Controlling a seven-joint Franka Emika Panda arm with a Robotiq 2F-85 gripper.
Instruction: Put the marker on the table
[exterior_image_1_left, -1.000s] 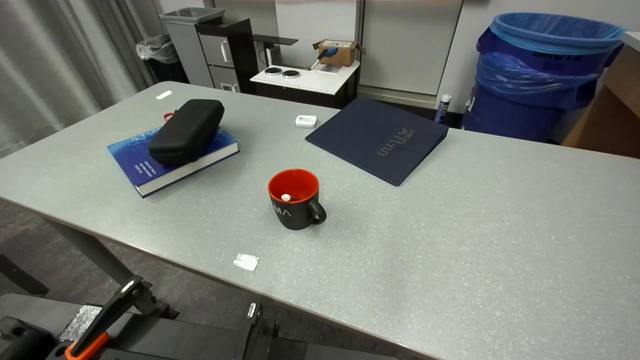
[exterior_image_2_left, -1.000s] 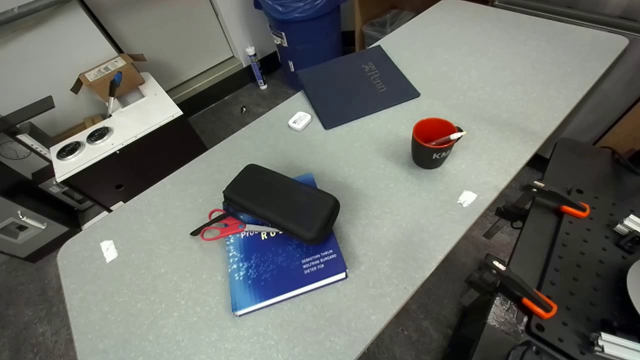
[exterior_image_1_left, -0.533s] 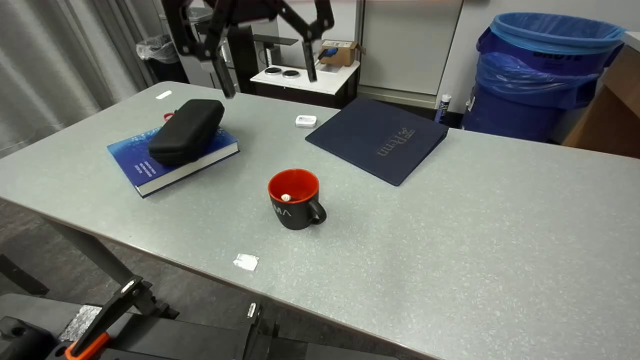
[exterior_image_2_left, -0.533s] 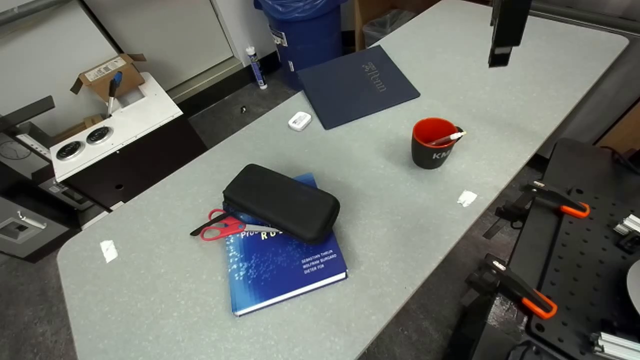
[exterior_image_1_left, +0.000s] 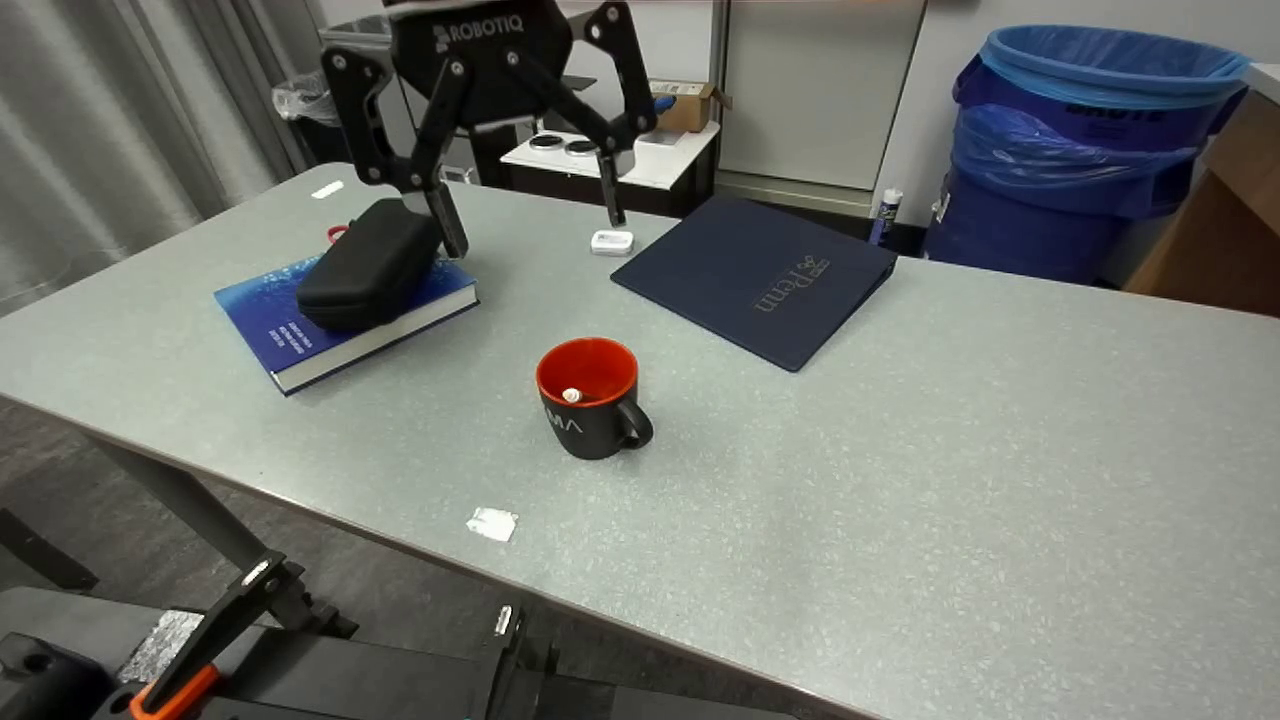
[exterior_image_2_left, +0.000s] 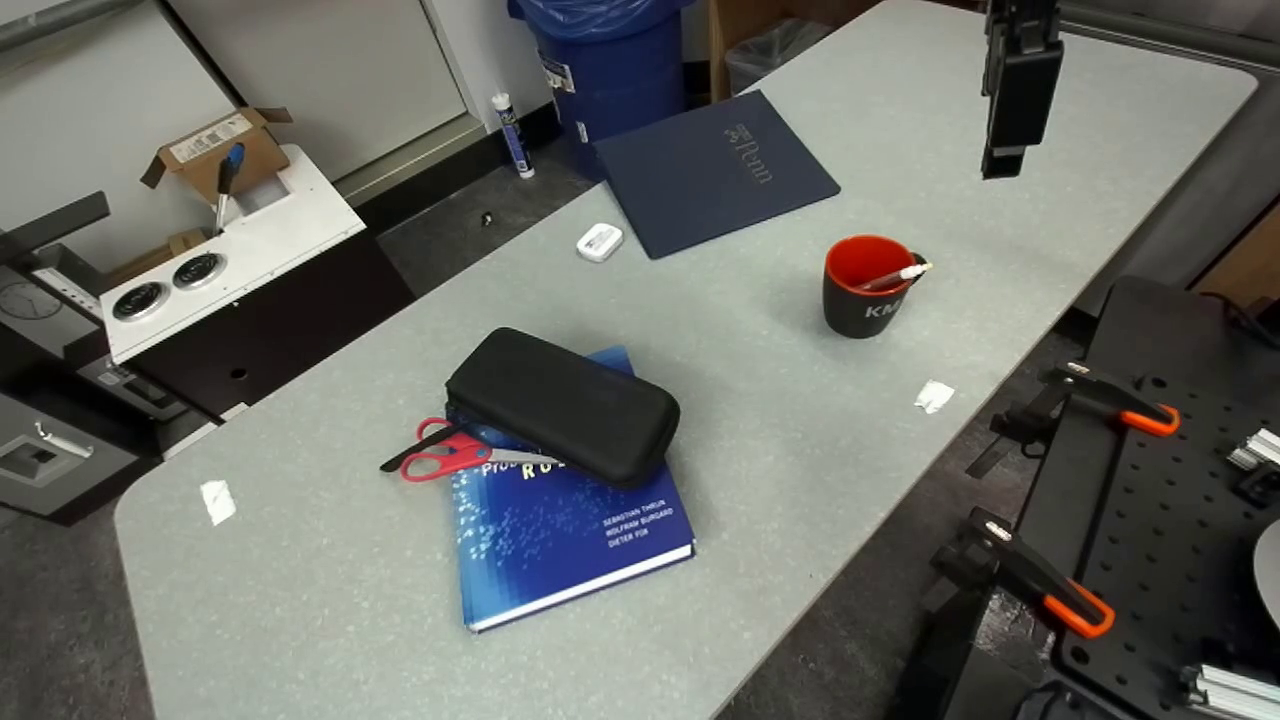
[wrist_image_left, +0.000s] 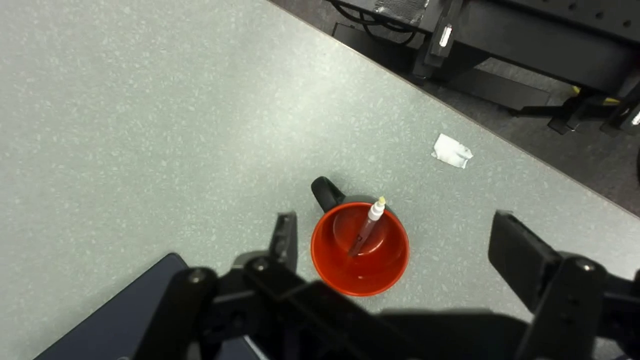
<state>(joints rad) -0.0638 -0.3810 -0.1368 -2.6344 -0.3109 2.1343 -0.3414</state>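
Observation:
The marker (wrist_image_left: 369, 224) is thin with a white end and a pale yellow tip. It leans tilted inside the mug (wrist_image_left: 361, 280), black outside and red inside, with its tip over the rim. In both exterior views the mug (exterior_image_1_left: 592, 432) (exterior_image_2_left: 848, 312) stands upright on the light grey table (exterior_image_1_left: 900, 480) (exterior_image_2_left: 330, 580) (wrist_image_left: 200, 125); the marker's white end shows there too (exterior_image_1_left: 571, 395) (exterior_image_2_left: 908, 273). My gripper (exterior_image_1_left: 533, 228) (exterior_image_2_left: 1003, 162) (wrist_image_left: 397, 245) is open and empty, high above the table. In the wrist view the mug appears between the fingers, nearer one of them.
A blue book (exterior_image_2_left: 560, 560) carries a black case (exterior_image_2_left: 560, 400) and red scissors (exterior_image_2_left: 450, 458). A dark Penn folder (exterior_image_1_left: 760, 280) (exterior_image_2_left: 715, 180) and a small white box (exterior_image_1_left: 611, 242) lie farther back. A white scrap (wrist_image_left: 452, 151) lies near the table edge.
My gripper has come into both exterior views from above and moved down, fingers spread. The mug, the marker and the other objects have not moved.

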